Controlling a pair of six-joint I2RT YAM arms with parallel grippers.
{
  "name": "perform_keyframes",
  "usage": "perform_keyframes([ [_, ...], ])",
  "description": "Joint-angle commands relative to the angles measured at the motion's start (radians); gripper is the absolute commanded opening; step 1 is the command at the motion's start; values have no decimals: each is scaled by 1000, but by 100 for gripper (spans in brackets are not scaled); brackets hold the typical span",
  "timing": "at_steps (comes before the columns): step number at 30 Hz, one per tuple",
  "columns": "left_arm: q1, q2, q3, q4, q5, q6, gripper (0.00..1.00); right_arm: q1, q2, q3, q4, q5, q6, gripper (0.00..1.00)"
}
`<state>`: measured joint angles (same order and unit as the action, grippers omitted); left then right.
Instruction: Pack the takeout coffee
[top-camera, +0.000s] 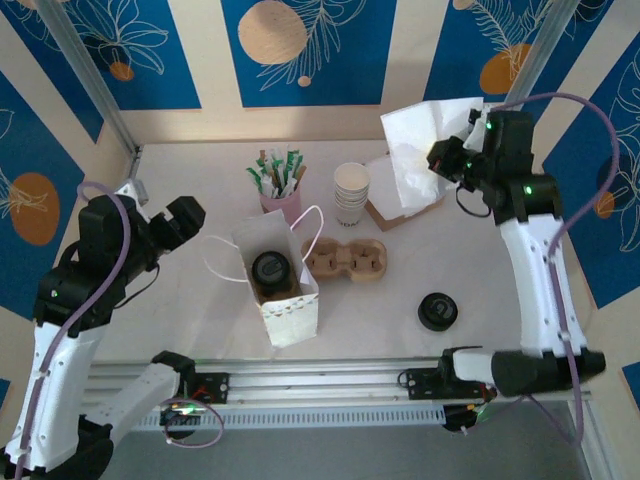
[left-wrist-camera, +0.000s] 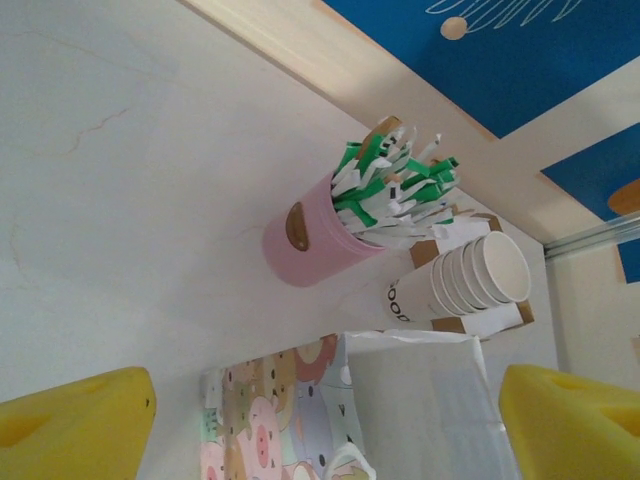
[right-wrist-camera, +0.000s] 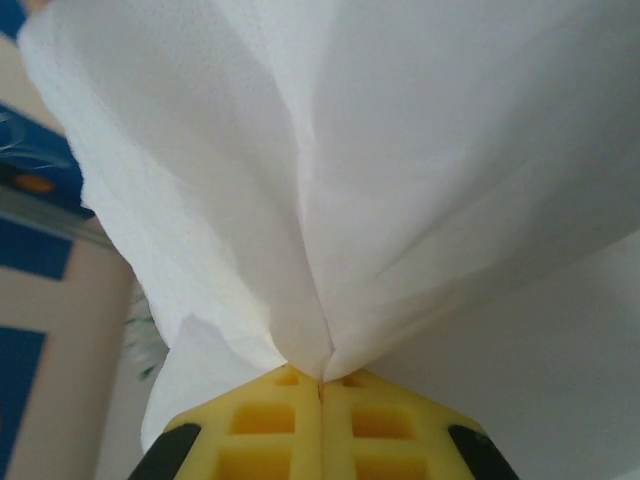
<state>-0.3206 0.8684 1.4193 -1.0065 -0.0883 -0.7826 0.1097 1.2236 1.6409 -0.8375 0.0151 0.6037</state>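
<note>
While right gripper (right-wrist-camera: 320, 385) pinches white napkin (right-wrist-camera: 400, 180) aloft, jaws pressed together, left gripper (top-camera: 182, 222) hangs spread wide, empty, beside paper bag (top-camera: 290, 310) holding lidded cup (top-camera: 270, 268) on desk (top-camera: 200, 305).

Napkin (right-wrist-camera: 400, 150) edges beyond the frame

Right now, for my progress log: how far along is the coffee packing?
Done: a lidded cup stands inside the paper bag. In hand: the right claw is shut on a white napkin, held aloft. Left: the napkin is not yet in the bag; the left claw hangs open beside the bag, empty.
</note>
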Motion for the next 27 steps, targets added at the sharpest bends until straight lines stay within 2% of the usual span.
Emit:
perform_keyframes([
  [1, -5, 7, 18, 17, 75, 3, 89, 56, -102, -18, -65, 68, 103, 0],
  [5, -5, 4, 17, -12, 165, -22, 86, 172, -207, -7, -100, 131, 151, 0],
  [10, -5, 56, 87, -120, 297, -39, 77, 328, -282, 25, -156, 156, 240, 0],
  [14, -5, 45, 122, -221, 288, 2, 73, 506, -312, -11, -84, 200, 286, 0],
  [18, -5, -13, 91, -263, 265, 22, 71, 711, -235, 37, -9, 283, 261, 0],
  [22, -5, -22, 122, -361, 246, 48, 73, 914, -55, 169, 48, 374, 163, 0],
  [24, -5, -57, 97, -358, 237, 37, 72, 973, 25, 219, 94, 370, 132, 0],
  [27, -5, -98, 41, -332, 269, 4, 71, 1009, 86, 195, 205, 333, 217, 0],
])
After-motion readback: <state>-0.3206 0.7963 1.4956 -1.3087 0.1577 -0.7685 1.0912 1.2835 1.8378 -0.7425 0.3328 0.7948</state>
